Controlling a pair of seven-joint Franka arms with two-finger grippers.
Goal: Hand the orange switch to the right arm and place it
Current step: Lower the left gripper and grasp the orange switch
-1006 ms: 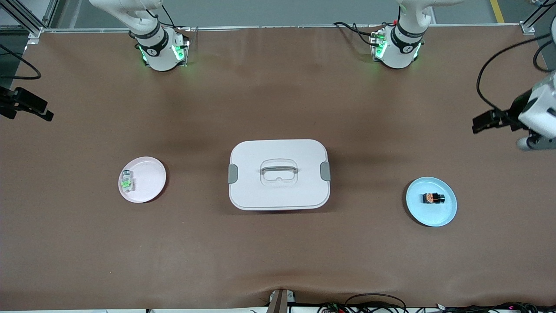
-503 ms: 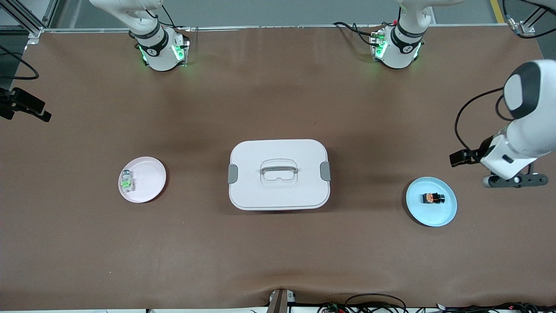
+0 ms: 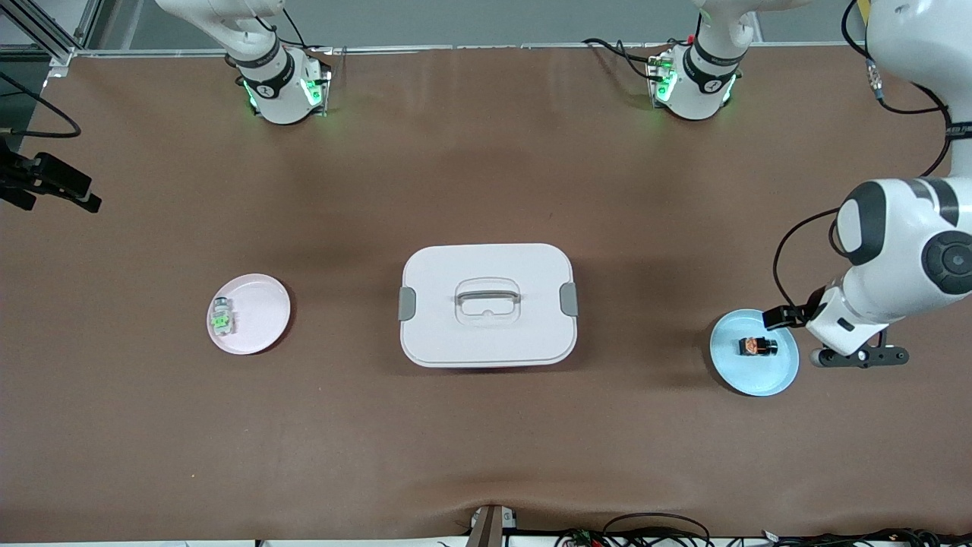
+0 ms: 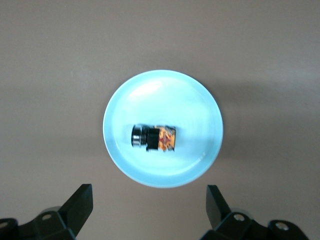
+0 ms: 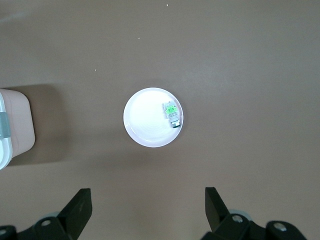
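Since a moment ago, the left end effector (image 4: pixel 147 212) has come in from the table's edge and now hangs over the blue plate (image 3: pixel 782 372), its fingers wide apart. On that plate lies the orange switch (image 3: pixel 758 346), on its side. Up high over the pink plate (image 5: pixel 145 125), the right end effector (image 5: pixel 147 212) waits with fingers apart too.

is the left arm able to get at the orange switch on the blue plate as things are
Probably yes. The orange switch lies alone and uncovered on the blue plate. The left gripper hangs above the plate's edge, fingers open wide, with nothing between them and the switch.
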